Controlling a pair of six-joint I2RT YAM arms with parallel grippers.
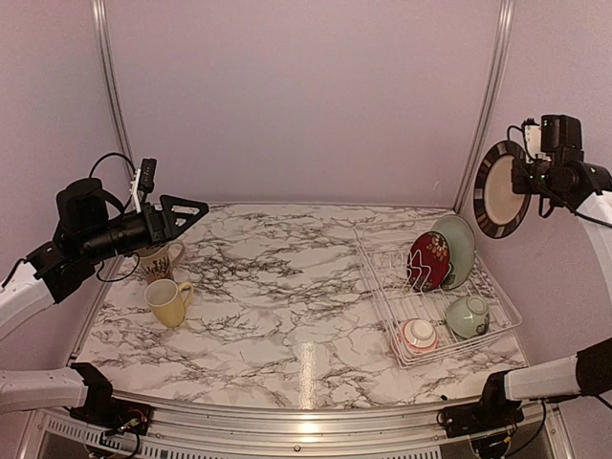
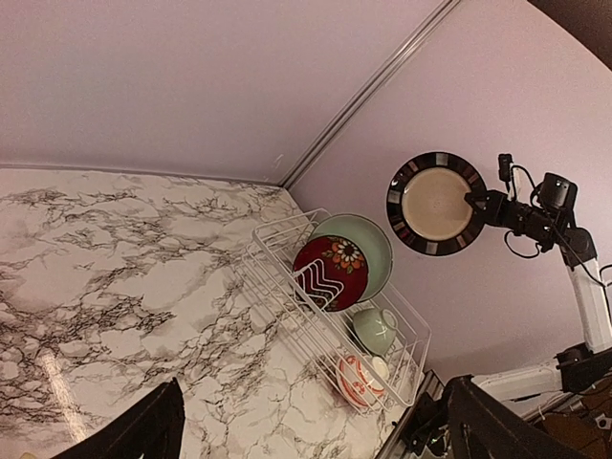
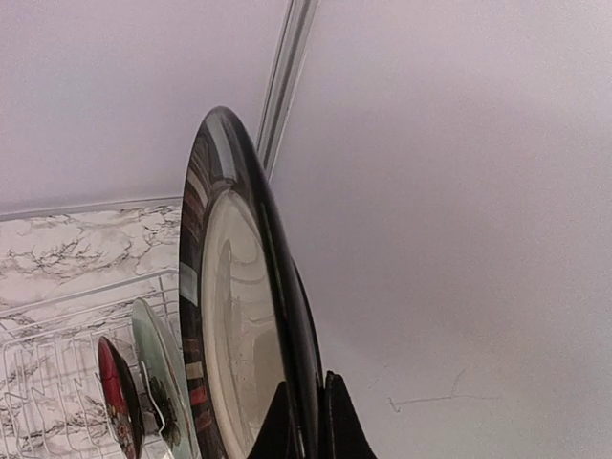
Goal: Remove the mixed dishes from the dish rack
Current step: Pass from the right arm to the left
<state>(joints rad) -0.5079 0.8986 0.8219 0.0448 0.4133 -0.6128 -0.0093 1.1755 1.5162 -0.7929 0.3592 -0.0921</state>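
R gripper [image 3: 304, 421] pinches round glossy black-rimmed plate [image 3: 239, 306]; wire rack [image 1: 387, 292] white.

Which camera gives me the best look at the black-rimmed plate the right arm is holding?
Left wrist: the black-rimmed plate faces it, round and large. Top external shows it smaller and angled; right wrist sees it nearly edge-on, cropped.

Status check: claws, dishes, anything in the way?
Left claw open, empty. Right claw shut on black-rimmed plate, held high, clear of dish rack. Red plate, green plate, green bowl, red-rimmed bowl in rack. Nothing blocking.
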